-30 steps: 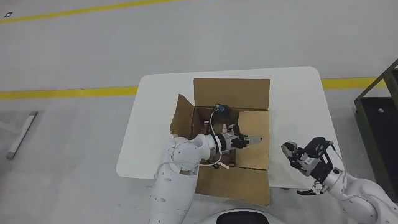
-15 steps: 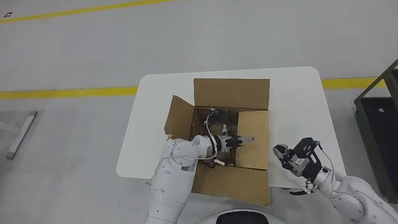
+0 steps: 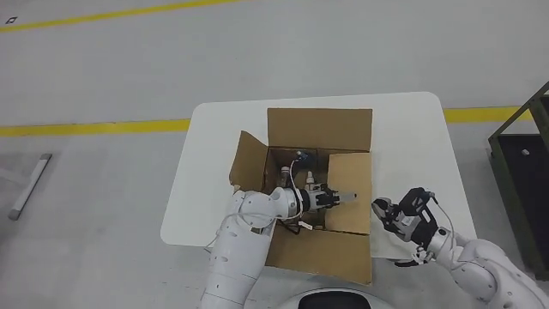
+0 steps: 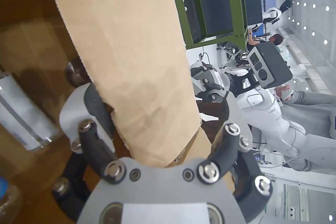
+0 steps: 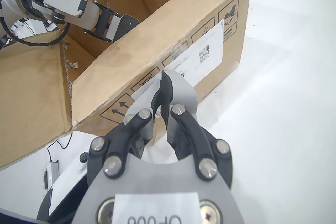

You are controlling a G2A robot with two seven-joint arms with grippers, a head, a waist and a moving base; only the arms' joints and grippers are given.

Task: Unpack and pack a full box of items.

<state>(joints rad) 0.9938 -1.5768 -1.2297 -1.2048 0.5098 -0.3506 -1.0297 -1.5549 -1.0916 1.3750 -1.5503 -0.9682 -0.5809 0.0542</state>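
Risk: R side flap torn, or box dragged, by L gripper.
L gripper point(image 4: 158, 99) is seen open, fingers astride the R side flap point(image 4: 118, 38), one inside, one outside; if swung too hard, flap could be ripped at its ragged crease, or cardboard box point(image 5: 231, 33) slid across white table point(image 3: 403, 129); contents, e.g. white container point(image 4: 18, 114), lie low inside. L arm is laid across the box opening, pointed to the R; R gripper point(image 5: 164, 88) is held closed, empty, just beside the labelled outer wall.
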